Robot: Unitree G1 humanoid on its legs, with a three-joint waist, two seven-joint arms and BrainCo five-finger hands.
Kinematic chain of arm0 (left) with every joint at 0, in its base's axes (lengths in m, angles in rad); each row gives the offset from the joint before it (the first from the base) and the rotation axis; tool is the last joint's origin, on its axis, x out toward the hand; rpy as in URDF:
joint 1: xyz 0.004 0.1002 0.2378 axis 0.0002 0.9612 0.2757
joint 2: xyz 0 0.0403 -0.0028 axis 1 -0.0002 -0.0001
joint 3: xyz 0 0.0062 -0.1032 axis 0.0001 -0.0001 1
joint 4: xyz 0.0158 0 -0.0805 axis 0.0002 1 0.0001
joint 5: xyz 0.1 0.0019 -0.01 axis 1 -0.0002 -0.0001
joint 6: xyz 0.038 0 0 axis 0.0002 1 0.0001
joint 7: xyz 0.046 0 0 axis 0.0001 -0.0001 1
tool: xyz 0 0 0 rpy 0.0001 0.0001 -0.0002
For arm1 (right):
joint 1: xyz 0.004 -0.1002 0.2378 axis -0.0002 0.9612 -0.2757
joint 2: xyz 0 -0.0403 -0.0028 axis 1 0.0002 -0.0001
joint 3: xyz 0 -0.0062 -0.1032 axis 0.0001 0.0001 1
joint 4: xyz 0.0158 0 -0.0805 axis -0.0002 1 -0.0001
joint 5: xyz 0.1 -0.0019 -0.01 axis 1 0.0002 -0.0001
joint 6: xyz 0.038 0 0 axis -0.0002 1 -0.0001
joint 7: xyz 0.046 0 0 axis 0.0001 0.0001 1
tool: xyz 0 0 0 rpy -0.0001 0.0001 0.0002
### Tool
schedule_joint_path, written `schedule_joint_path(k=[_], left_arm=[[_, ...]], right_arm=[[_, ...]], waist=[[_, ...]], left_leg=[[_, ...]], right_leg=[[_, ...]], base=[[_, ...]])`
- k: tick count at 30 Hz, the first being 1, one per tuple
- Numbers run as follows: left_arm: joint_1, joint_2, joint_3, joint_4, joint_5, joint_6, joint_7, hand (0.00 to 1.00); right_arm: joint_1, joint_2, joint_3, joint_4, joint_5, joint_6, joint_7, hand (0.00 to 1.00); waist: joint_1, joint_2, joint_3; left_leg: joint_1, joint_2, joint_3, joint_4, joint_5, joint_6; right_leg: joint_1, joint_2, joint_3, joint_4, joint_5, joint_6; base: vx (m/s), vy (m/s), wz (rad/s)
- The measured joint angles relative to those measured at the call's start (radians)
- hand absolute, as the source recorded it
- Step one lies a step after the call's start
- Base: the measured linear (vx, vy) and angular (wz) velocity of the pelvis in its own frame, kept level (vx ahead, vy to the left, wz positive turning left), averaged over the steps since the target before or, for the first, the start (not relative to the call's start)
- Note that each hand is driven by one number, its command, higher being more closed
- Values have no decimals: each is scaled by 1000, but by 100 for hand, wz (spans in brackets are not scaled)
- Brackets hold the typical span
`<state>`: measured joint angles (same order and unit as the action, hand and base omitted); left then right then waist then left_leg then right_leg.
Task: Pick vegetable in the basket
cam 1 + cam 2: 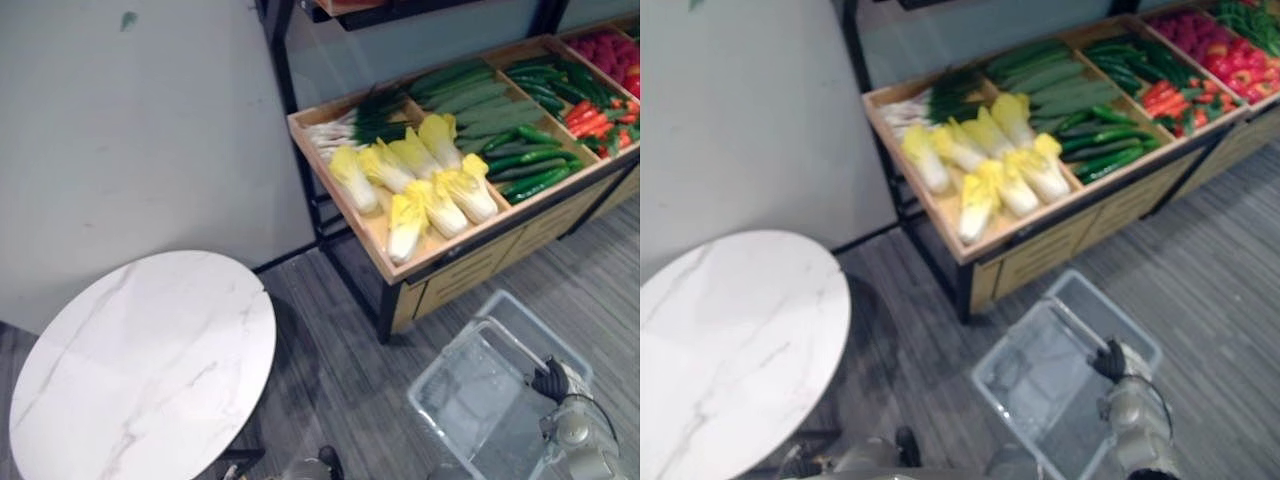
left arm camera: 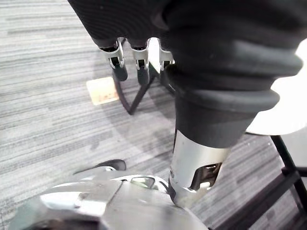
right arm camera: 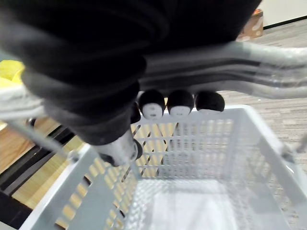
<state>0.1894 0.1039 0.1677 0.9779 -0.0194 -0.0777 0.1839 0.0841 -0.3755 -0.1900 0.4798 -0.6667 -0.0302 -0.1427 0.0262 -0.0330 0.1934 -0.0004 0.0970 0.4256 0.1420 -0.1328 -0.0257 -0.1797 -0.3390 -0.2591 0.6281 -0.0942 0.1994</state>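
My right hand (image 1: 551, 381) hangs low at the right, its fingers (image 3: 180, 103) curled round the grey handle (image 3: 249, 62) of a pale plastic basket (image 1: 447, 372). The basket's lattice walls (image 3: 192, 139) enclose nothing. In front stands a wooden produce stand (image 1: 455, 262) with yellow-white cabbages (image 1: 415, 185), cucumbers (image 1: 525, 160), green onions (image 1: 360, 120) and red chillies (image 1: 590, 120). My left hand (image 2: 139, 62) hangs over the grey carpet beside the table legs, fingers relaxed and holding nothing.
A round white marble table (image 1: 140, 370) stands at the left, its black legs (image 2: 139, 91) close to my left hand. A grey wall (image 1: 150, 120) runs behind it. Striped grey carpet (image 1: 340, 380) lies between table, stand and basket.
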Motion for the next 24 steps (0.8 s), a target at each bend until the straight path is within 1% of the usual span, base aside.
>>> schedule_joint_path(k=[1,2,3,4,5,6,7,8,9,10,11,12,13,14,15,16,17,18,19,21,22,23,24], left_arm=[[1,7,-11,-9,0,0,4,0],[-3,14,-14,-21,-1,0,6,0],[-8,18,-14,-22,-1,0,6,0],[-18,20,-14,-21,-2,0,6,0],[-21,22,-14,-23,-2,-1,6,0],[-21,22,-13,-23,0,-1,6,0],[-23,25,-11,-23,0,-1,6,0],[-25,35,-4,-23,3,-1,6,0],[-26,53,-3,-23,3,-1,6,0],[-25,82,-2,-22,3,-1,5,0],[-39,64,2,-3,4,3,6,0],[-33,35,-2,-4,7,1,0,0],[-40,10,-2,-3,23,0,-1,0],[-42,5,-2,-3,27,0,-1,0],[-47,6,2,-4,33,0,-1,0],[-48,5,6,-4,33,0,-1,0],[-47,3,19,-2,32,0,-1,0],[-46,0,41,-2,31,1,1,0],[-44,-1,49,-2,28,1,4,0],[-36,-3,75,-3,22,0,8,0],[-26,-3,78,-4,19,0,9,0],[-25,-4,80,-5,11,0,9,0],[2,-29,107,-22,-17,0,9,0]], right_arm=[[5,2,2,-1,0,0,-1,100],[4,8,2,-1,1,-1,-1,100],[3,10,2,-1,1,-2,-1,100],[2,13,1,-2,1,-1,-2,100],[1,16,1,-4,1,0,-2,100],[-1,21,1,-7,0,1,-2,100],[-2,32,1,-18,0,2,-3,100],[8,45,-1,-34,0,5,-5,100],[18,49,-1,-38,0,5,-6,100],[44,68,-4,-38,0,7,-8,100],[38,61,-17,-25,0,11,-7,100],[31,61,-40,-16,0,30,-10,100],[29,47,-63,-16,0,42,-10,100],[28,44,-72,-16,0,45,-10,100],[37,40,-90,-16,2,47,-10,100],[37,39,-95,-16,3,47,-10,100],[31,39,-106,-16,8,47,-11,100],[28,40,-112,-14,11,45,-15,100],[30,40,-115,-10,17,43,-19,100],[40,47,-156,35,46,36,-29,100],[47,57,-197,73,60,37,-46,100],[50,65,-222,89,68,39,-53,100],[70,76,-431,189,138,48,-79,100]], waist=[[-2,0,-5],[2,-6,-1],[2,-9,0],[-4,-10,1],[-2,-8,1],[0,-8,1],[3,-13,-1],[0,-31,-7],[-1,-48,-10],[-3,-88,-15],[3,-61,-8],[3,-23,-19],[3,16,-19],[2,24,-18],[-2,27,-19],[-2,27,-19],[1,30,-21],[2,34,-26],[1,32,-26],[-5,27,-28],[-7,23,-29],[-7,22,-30],[-26,37,-38]], left_leg=[[20,19,-3,-5,3,6],[34,32,-10,-10,0,2],[41,38,-21,-14,-1,-1],[52,59,-30,-16,-2,-15],[69,80,-32,-16,-5,-40],[77,91,-32,-15,-7,-56],[91,110,-36,-15,-9,-85],[93,120,-57,-15,-10,-122],[99,121,-66,-17,-13,-146],[119,111,-101,-25,-20,-192],[139,140,-117,-32,-25,-211],[134,174,-136,-38,-24,-218],[135,189,-144,-45,-11,-220],[142,199,-143,-54,7,-221],[149,215,-139,-70,42,-227],[149,223,-136,-70,49,-225],[146,233,-135,-67,68,-233],[137,236,-137,-50,88,-237],[123,236,-141,-33,95,-233],[67,239,-180,57,130,-225],[39,238,-196,108,166,-219],[31,238,-190,127,186,-213],[3,257,-76,159,314,-160]], right_leg=[[-2,-3,-28,-7,-38,-54],[-7,-2,-68,-69,-58,-87],[-7,0,-80,-111,-58,-88],[-11,8,-91,-201,-49,-83],[-23,5,-85,-290,-18,-67],[-33,2,-78,-331,10,-68],[-51,-5,-57,-399,70,-71],[-62,-10,-26,-440,141,-76],[-59,-15,0,-450,183,-79],[-36,-23,40,-437,227,-51],[-33,-3,33,-404,190,-39],[-32,36,5,-374,150,-48],[-31,59,-20,-336,115,-63],[-31,65,-32,-312,95,-69],[-30,70,-55,-264,44,-78],[-29,73,-61,-254,32,-80],[-28,82,-68,-255,25,-84],[-24,86,-70,-273,25,-85],[-19,87,-75,-286,26,-84],[34,86,-106,-359,43,-78],[74,86,-123,-410,57,-75],[91,86,-126,-435,63,-75],[153,108,-146,-544,114,-107]], base=[[178,-53,10],[160,-92,17],[158,-147,29],[177,-193,29],[186,-205,20],[221,-244,5],[316,-367,17],[327,-409,30],[337,-491,63],[217,-369,49],[234,-404,42],[189,-300,18],[170,-254,23],[149,-247,43],[121,-236,38],[125,-258,34],[104,-192,7],[76,-131,2],[61,-106,13],[49,-93,34],[63,-118,31],[199,-285,24],[238,-238,3]])
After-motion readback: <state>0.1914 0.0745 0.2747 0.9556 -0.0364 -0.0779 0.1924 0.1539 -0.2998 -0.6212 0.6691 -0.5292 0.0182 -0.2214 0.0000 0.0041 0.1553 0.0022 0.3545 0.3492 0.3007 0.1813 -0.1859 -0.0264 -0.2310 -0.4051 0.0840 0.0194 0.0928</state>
